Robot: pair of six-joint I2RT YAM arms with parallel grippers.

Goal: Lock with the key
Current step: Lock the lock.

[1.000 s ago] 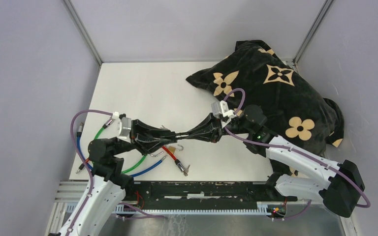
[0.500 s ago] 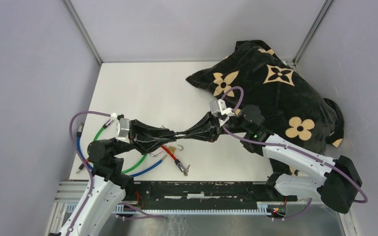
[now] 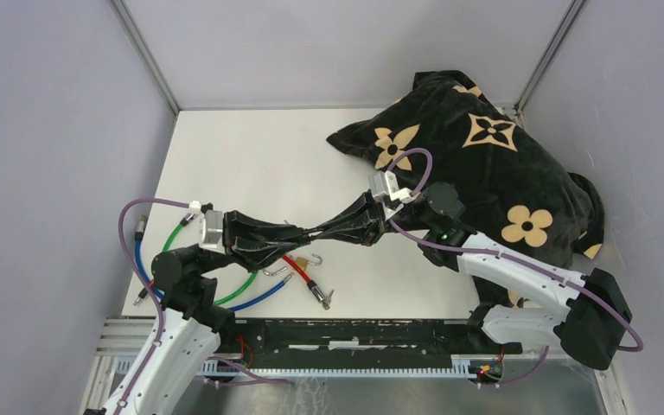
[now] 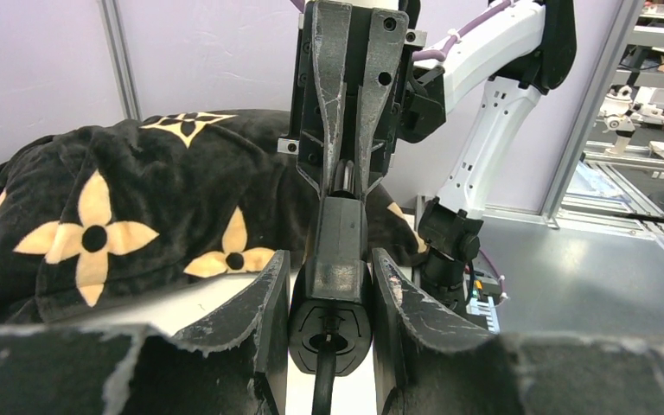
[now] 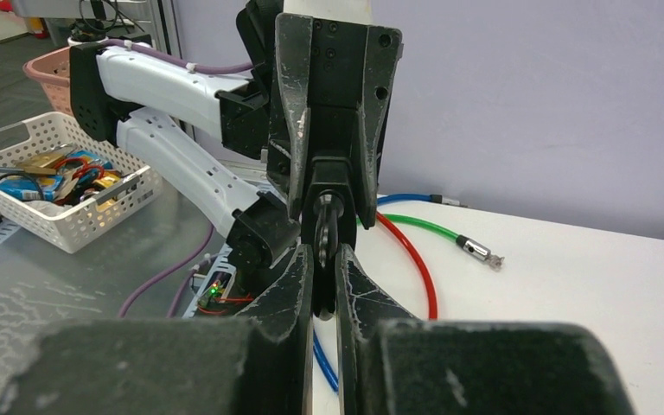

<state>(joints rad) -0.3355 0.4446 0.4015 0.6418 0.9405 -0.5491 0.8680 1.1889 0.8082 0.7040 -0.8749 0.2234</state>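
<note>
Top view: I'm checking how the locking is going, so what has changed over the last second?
The right gripper pressed slightly leftward toward the left gripper, its arm following, with the key pinched between its fingers. The left gripper stayed clamped on the black lock, shifting only a little. The cables and the cushion did not move.

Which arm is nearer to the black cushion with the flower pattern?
Right. The right arm has its wrist at the left edge of the cushion; the left arm is across the table, over the coloured cables.
</note>
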